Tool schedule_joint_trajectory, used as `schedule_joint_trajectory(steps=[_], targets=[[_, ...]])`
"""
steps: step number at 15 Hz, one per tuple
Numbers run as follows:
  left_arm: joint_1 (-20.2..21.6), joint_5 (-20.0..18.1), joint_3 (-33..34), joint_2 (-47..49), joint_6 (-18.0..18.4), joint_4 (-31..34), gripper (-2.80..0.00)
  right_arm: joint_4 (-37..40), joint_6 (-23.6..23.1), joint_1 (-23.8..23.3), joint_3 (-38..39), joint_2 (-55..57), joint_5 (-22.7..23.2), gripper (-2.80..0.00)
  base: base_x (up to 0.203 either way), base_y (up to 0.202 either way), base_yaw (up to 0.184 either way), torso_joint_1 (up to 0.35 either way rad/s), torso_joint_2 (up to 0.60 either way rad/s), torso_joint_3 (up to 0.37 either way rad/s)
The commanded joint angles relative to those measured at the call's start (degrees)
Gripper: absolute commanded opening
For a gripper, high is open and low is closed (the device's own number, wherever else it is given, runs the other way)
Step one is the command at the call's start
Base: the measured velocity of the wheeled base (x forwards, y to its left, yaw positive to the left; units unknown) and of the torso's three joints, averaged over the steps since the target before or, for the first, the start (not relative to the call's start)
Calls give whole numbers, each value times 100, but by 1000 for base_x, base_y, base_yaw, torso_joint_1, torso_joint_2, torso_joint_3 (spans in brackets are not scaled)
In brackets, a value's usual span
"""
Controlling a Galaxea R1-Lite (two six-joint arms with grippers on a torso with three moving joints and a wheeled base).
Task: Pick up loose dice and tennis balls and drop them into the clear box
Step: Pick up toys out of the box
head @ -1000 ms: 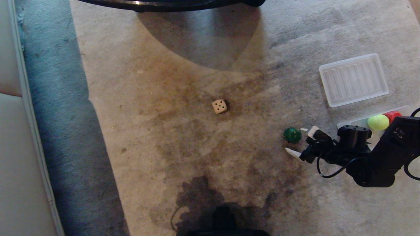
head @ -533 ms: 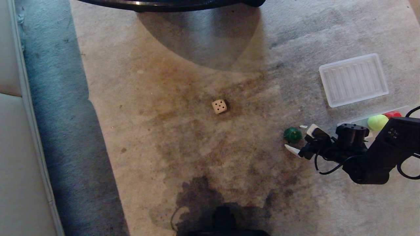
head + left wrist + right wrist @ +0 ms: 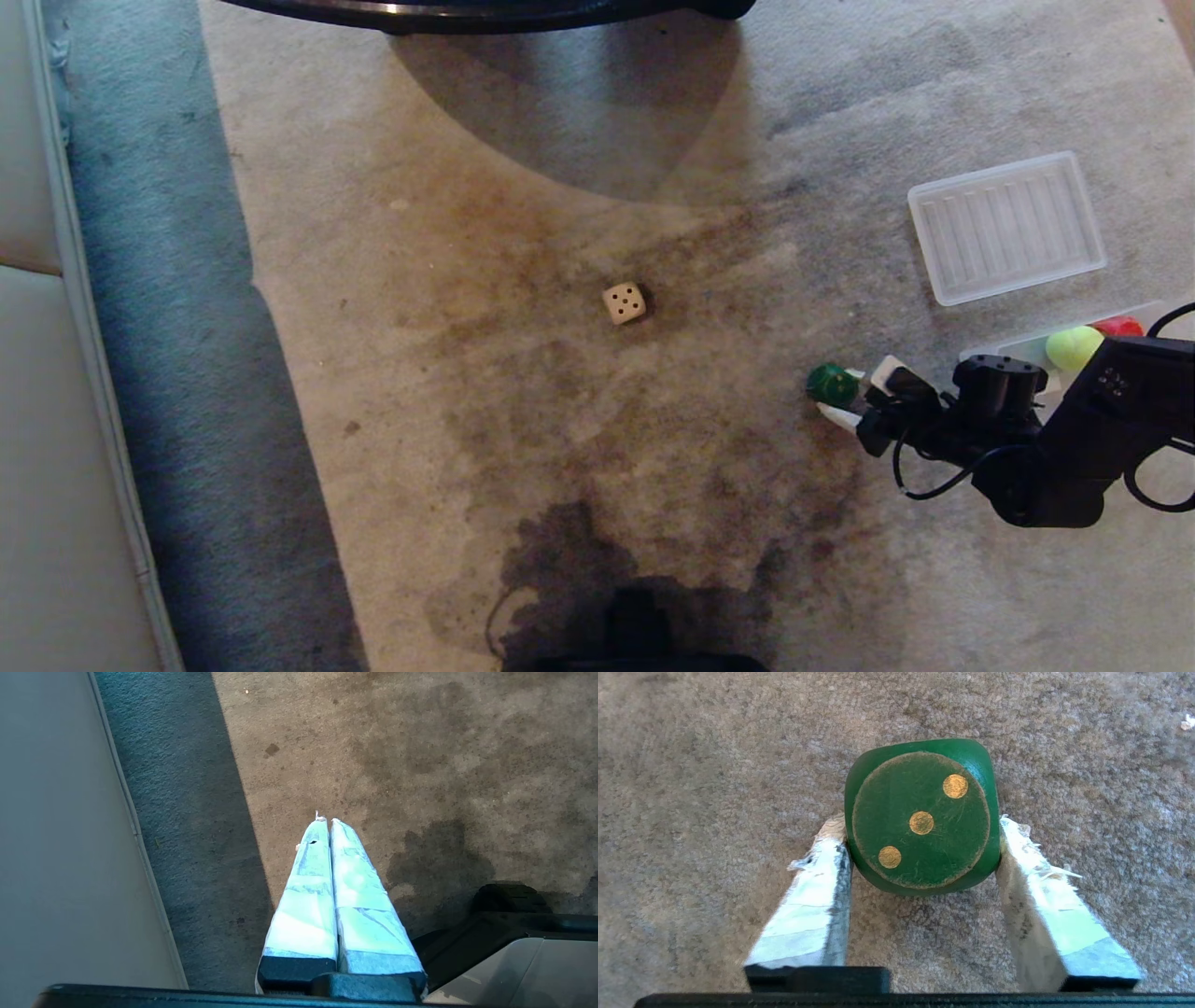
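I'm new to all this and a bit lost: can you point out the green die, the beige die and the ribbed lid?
green die (image 3: 921,822), right wrist view, on its three-pip face.
beige die (image 3: 625,302), head view, on its top face.
ribbed lid (image 3: 1006,227), head view, on its ribbed middle.

a dark green die (image 3: 922,819) showing three yellow pips sits on the carpet, a beige die (image 3: 624,303) lies well apart, and a tennis ball (image 3: 1073,346) and red die (image 3: 1118,326) rest in the clear box (image 3: 1013,352).

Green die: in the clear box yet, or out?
Out. The green die sits on the carpet, the right gripper fingers against its two sides.
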Motion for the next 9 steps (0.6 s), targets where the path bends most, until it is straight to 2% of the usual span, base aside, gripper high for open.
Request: schedule_joint_trajectory(steps=[1, 6, 8, 9], targets=[[0, -1, 0, 0, 0, 1, -280, -35, -20, 0, 43, -51, 21, -280, 0, 0, 0, 0, 0, 0], [0, 5, 7, 0, 0, 1, -280, -9, 79, 0, 261, -298, -2, -280, 0, 0, 0, 0, 0, 0], [0, 7, 9, 0, 0, 1, -280, 24, 336, -3, 712, -805, -149, -280, 0, 0, 0, 0, 0, 0], [0, -2, 3, 0, 0, 1, -280, 39, 530, -2, 1003, -1090, -369, -280, 0, 0, 0, 0, 0, 0]])
